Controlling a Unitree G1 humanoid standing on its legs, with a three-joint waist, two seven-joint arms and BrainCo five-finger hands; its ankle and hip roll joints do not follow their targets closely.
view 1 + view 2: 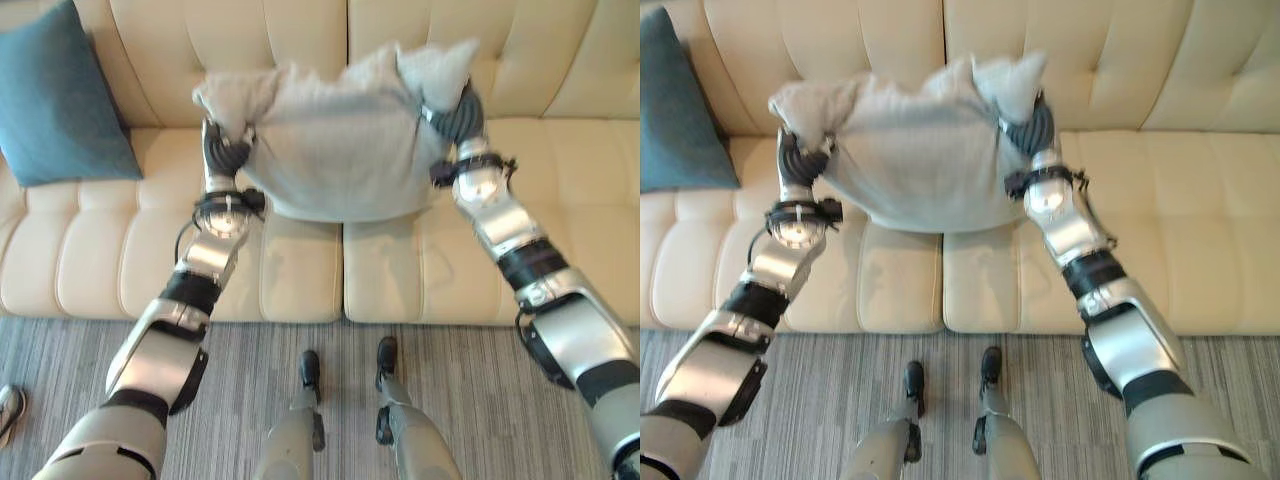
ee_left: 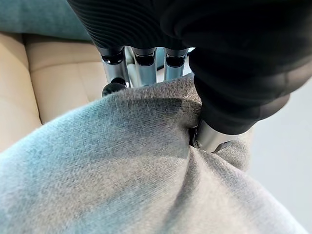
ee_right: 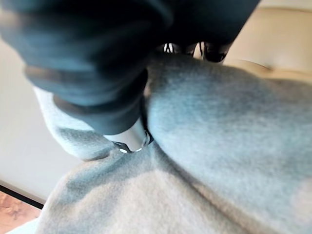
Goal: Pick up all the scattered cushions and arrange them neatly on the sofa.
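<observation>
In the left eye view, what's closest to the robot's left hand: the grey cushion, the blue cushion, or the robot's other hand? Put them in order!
From the left hand:
1. Grey cushion, gripped by it.
2. Blue cushion, on the sofa's left end.
3. Right hand, across the grey cushion.

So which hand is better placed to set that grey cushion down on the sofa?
Neither alone: the left hand and right hand each pinch an upper corner of the grey cushion, held over the sofa seat. Probably both lower it together.

The grey cushion (image 1: 335, 150) is matt, finely woven cloth; the cream sofa (image 1: 300, 270) looks smooth, leathery.
</observation>
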